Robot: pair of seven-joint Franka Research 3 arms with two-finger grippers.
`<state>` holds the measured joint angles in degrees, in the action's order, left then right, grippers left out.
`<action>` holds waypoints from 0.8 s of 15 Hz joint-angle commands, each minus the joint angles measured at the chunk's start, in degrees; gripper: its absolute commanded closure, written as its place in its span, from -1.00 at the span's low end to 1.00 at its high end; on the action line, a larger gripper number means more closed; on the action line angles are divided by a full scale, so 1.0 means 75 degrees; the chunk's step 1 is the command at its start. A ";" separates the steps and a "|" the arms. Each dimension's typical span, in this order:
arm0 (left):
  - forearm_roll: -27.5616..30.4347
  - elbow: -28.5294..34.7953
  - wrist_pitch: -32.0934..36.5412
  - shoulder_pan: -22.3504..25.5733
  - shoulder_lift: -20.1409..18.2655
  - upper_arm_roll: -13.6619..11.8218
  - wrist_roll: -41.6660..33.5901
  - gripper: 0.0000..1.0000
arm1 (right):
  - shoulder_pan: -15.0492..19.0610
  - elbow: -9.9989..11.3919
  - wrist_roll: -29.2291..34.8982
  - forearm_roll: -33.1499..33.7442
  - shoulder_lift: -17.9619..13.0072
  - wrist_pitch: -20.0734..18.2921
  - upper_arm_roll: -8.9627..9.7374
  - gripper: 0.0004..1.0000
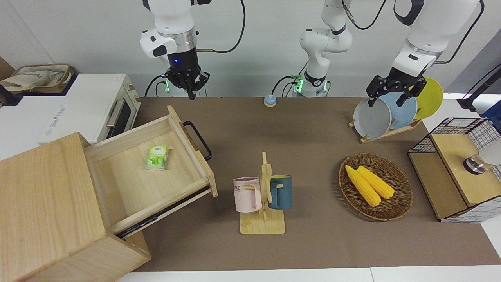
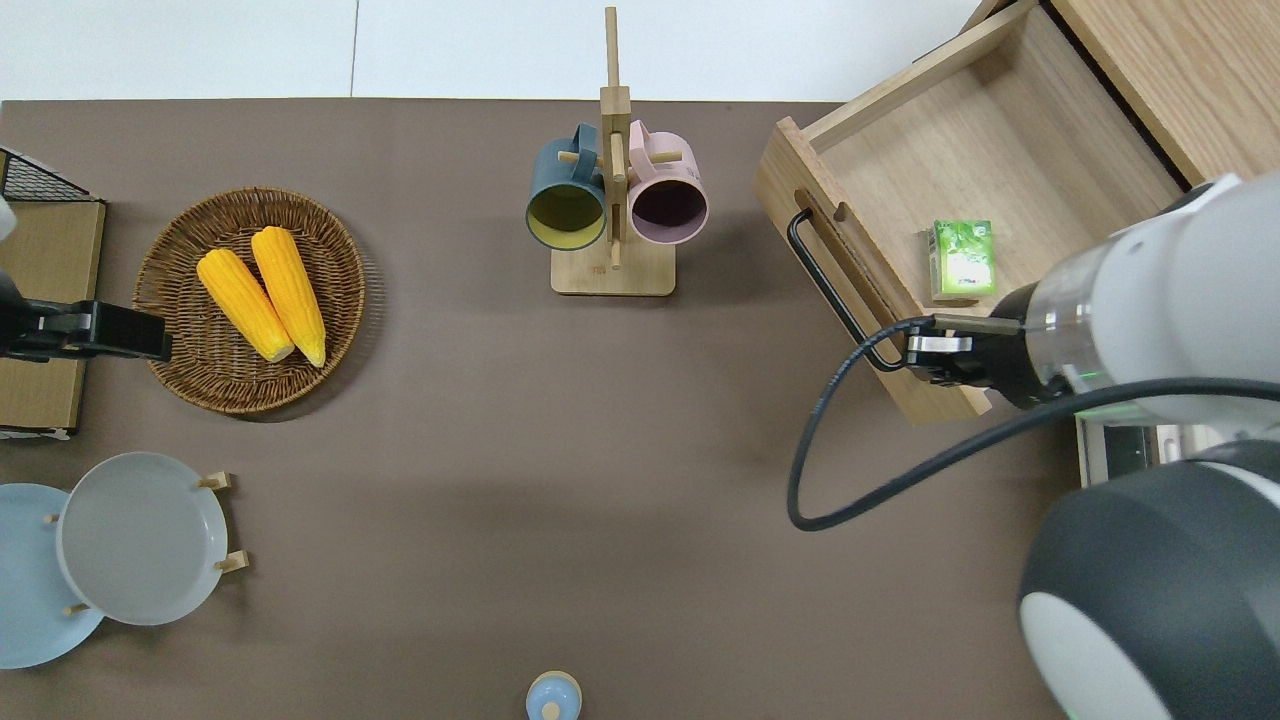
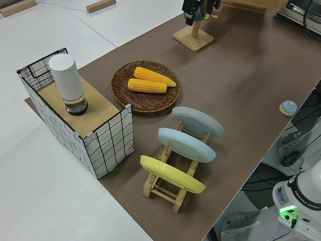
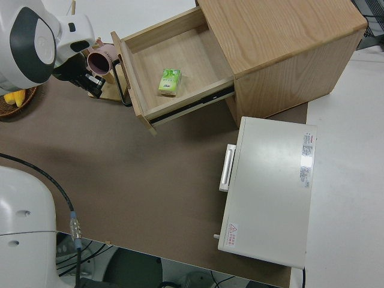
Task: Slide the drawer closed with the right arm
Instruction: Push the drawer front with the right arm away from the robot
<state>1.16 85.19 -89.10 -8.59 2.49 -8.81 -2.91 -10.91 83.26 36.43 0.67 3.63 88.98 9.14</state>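
The drawer (image 1: 117, 184) stands pulled far out of the light-wood cabinet (image 1: 43, 196), its black bar handle (image 1: 198, 139) toward the table's middle. It also shows in the overhead view (image 2: 1030, 150) and the right side view (image 4: 192, 54). A small green carton (image 1: 157, 157) lies in it. My right gripper (image 1: 191, 92), blue light on, hangs up in the air with its fingers together, pointing down. In the overhead view its wrist (image 2: 1000, 350) is over the drawer's front corner nearest the robots, by the handle's end (image 2: 880, 355). It touches nothing. My left arm is parked, its gripper (image 1: 387, 100) open.
A white oven (image 1: 78, 105) stands beside the cabinet, nearer to the robots. A mug rack (image 1: 263, 196) stands mid-table. A basket of corn (image 1: 403, 196), a plate rack (image 1: 387, 113) and a wire-grid box (image 1: 458, 168) are at the left arm's end. A blue button (image 1: 269, 101) sits near the robots.
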 commanded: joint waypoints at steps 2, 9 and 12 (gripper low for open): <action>-0.0095 -0.0156 -0.0003 -0.0132 0.0101 -0.0127 -0.0057 -0.99 | -0.0443 -0.0156 0.1187 0.0262 0.0440 0.0183 -0.0035 1.00; -0.0095 -0.0156 -0.0003 -0.0132 0.0101 -0.0127 -0.0057 -1.00 | -0.0958 -0.0156 0.3847 0.0356 0.1202 0.0570 0.0024 1.00; -0.0095 -0.0156 -0.0003 -0.0132 0.0101 -0.0127 -0.0057 -1.00 | -0.1006 -0.0156 0.4562 0.0345 0.1542 0.0757 0.0024 1.00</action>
<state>1.16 85.19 -89.10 -8.59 2.49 -8.81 -2.91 -18.06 83.25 64.79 2.09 12.35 92.95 9.25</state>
